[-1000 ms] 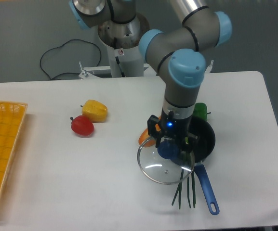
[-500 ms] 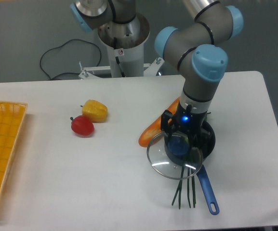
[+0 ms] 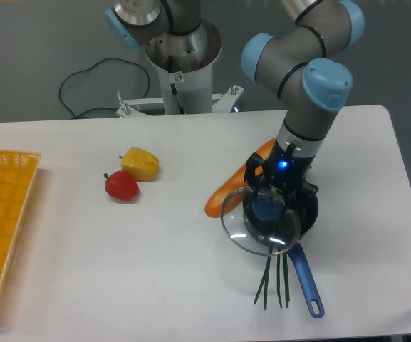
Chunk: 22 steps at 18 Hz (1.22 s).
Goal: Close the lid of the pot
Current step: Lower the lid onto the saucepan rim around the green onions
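The dark grey pot (image 3: 306,208) sits at the right of the table, its long blue handle (image 3: 303,278) pointing toward the front edge. My gripper (image 3: 268,207) is shut on the blue knob of the glass lid (image 3: 261,228). The lid hangs tilted, overlapping the pot's left side and sticking out past its rim to the left. The arm hides much of the pot's opening.
An orange carrot (image 3: 228,187) lies just left of the pot. Green stalks (image 3: 275,279) lie beside the handle. A yellow pepper (image 3: 140,163) and red tomato (image 3: 122,187) sit further left. A yellow basket (image 3: 0,221) is at the left edge.
My gripper has carried the lid to the right and slightly away from the front edge, from beside the pot to partly over it.
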Tool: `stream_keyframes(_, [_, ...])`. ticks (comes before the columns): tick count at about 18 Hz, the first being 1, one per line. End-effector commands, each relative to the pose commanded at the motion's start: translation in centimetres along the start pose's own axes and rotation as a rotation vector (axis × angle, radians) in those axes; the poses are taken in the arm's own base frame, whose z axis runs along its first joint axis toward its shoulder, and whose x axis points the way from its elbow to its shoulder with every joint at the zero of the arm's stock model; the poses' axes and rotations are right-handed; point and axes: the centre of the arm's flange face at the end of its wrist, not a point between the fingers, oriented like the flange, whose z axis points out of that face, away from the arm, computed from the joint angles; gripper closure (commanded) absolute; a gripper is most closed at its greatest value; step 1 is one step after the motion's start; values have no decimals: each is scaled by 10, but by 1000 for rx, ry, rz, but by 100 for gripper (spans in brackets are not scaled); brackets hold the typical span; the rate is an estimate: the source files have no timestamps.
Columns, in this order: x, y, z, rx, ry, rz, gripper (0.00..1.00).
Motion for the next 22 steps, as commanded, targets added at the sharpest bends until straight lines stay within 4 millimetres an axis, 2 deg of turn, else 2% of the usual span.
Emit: stream_keyframes(22, [-5,20,4,-68,2,128,34])
